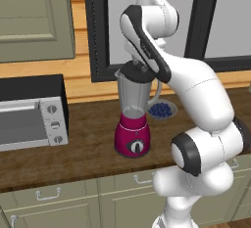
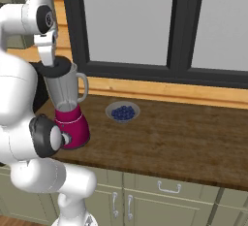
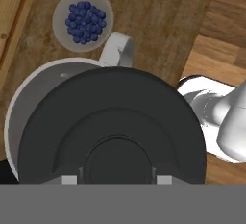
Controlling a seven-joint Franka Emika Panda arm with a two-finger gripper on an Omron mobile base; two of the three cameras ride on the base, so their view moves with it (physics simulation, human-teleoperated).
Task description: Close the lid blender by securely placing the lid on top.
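Gripper clamped on lid knob, lid offset over blender rim. You release now, lid seats crooked, may slide off away from blueberry bowl.

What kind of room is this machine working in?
It looks like a home kitchen, computer-rendered. A wooden counter runs over cabinet drawers under a window, and on it stand a blender, a toaster oven and a small bowl of blueberries.

Base views flank blender, hand view close above
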